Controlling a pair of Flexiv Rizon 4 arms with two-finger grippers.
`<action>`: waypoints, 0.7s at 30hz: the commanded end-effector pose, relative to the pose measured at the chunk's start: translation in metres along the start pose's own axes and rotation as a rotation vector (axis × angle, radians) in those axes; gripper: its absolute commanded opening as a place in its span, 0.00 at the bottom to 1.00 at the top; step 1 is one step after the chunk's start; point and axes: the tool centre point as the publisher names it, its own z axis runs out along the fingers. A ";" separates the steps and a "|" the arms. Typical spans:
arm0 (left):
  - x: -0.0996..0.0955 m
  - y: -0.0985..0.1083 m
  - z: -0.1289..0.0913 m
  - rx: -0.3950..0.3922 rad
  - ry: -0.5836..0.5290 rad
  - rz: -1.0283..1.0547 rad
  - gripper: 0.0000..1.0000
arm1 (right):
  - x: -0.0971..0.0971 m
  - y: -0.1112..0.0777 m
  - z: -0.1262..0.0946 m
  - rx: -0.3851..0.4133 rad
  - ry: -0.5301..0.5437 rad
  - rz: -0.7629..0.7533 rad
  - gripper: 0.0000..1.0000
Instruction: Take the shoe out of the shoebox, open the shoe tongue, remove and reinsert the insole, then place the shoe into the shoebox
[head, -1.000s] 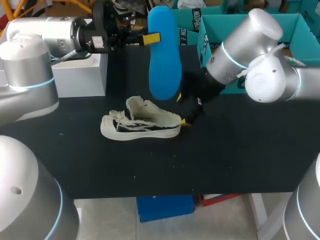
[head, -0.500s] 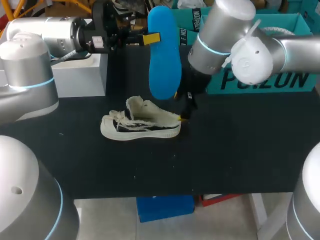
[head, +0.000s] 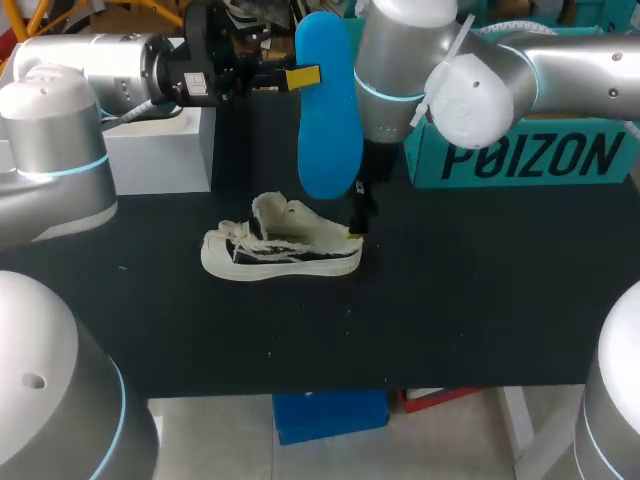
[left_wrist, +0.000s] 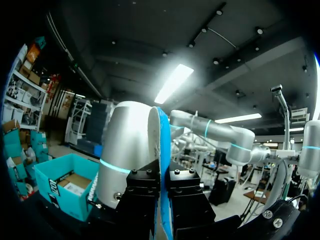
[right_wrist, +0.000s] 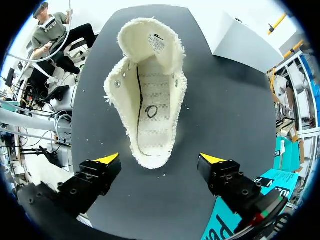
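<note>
On the head view my left gripper (head: 304, 75) was clenched on the blue foam insole (head: 328, 120), holding it on end above the cream canvas shoe (head: 280, 250). The shoe sat upright on the black table (head: 450, 300), outside the teal cardboard shoebox (head: 520, 155). The left wrist view showed the insole edge-on, pinched between both fingers. On the right wrist view my right gripper (right_wrist: 160, 160) hung released, one finger either side of the heel and the tongue laid open; I judged it should steady the heel first, so the insole could slide in without shoving the shoe along.
</note>
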 end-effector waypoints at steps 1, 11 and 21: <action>0.001 0.001 0.001 0.001 -0.004 0.001 0.00 | -0.005 0.005 0.002 0.034 0.003 0.002 1.00; 0.001 0.001 0.001 0.001 -0.004 0.001 0.00 | -0.007 0.006 0.003 0.026 0.004 0.007 1.00; 0.001 0.001 0.001 0.001 -0.004 0.001 0.00 | -0.007 0.004 0.006 -0.019 0.000 0.018 1.00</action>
